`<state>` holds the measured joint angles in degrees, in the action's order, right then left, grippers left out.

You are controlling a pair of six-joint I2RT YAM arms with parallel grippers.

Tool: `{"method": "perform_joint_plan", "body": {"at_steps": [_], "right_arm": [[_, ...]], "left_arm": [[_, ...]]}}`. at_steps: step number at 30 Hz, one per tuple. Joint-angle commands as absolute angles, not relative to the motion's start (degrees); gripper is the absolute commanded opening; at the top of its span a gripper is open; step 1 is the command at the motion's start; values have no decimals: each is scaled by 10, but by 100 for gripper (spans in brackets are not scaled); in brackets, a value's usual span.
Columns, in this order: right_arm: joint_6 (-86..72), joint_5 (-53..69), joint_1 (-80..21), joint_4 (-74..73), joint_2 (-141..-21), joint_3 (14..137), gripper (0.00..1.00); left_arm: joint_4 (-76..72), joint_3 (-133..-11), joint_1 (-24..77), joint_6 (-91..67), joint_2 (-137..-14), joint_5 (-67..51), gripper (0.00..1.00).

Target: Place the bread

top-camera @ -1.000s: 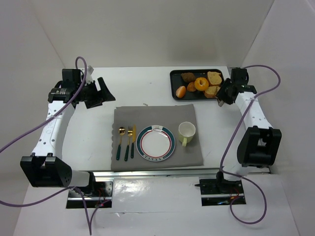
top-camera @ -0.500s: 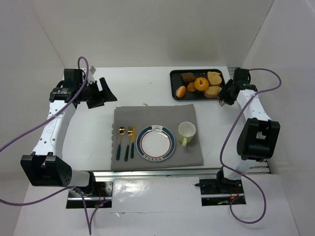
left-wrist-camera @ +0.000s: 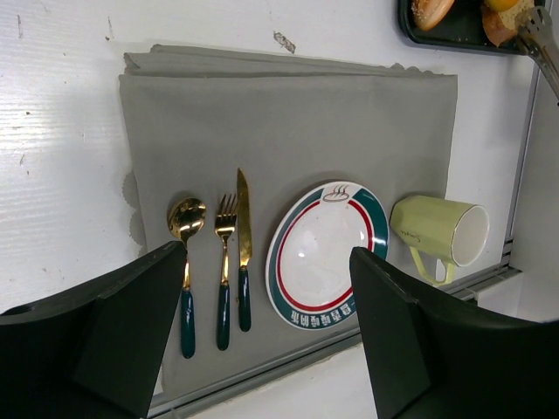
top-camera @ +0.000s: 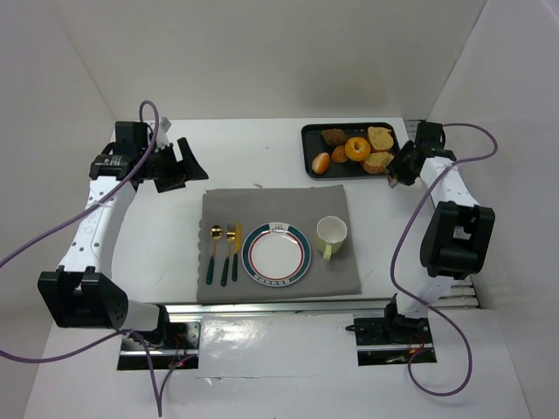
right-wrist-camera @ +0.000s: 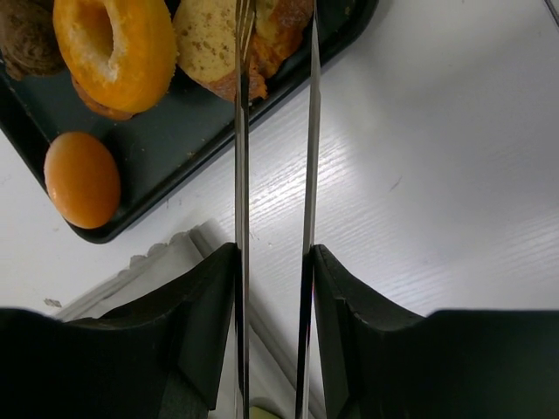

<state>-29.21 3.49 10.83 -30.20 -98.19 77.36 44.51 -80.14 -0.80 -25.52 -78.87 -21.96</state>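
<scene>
The small oblong golden-tan bread slice with darker brown crust (top-camera: 377, 162) (right-wrist-camera: 208, 39) lies flat in the near-right corner of the black tray (top-camera: 313, 145) (right-wrist-camera: 175, 131).

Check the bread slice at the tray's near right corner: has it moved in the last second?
No. The bread lies in the same spot in the black tray's near right corner, just right of the doughnut.

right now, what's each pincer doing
Left pincer: open, holding nothing.
Right pincer: narrow gap, tips at the bread on the tray; whether it grips cannot be told.
</scene>
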Motion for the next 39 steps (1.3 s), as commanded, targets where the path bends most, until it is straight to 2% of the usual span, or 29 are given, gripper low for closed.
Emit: {"method": "perform_joint_plan", "body": {"at_steps": [1,10,23,26,35,39], "right_arm": [[-302,42,119,-223,-972,788,46],[-308,37,125,-202,-941,772,48],[-319,54,130,-210,-998,780,48],[-319,60,130,-210,-1004,780,44],[-314,55,130,-215,-974,801,18],[-303,23,130,-240,-917,818,15]], "left_arm": [[425,-809,-6,-249,-795,-224,89],[420,-810,-6,-254,-800,-224,89],[420,-815,-6,-259,-802,-219,89],[420,-815,-6,-259,-802,-219,89],[425,-809,-6,-254,-790,-208,89],[425,-809,-6,-254,-785,-208,89]]}}
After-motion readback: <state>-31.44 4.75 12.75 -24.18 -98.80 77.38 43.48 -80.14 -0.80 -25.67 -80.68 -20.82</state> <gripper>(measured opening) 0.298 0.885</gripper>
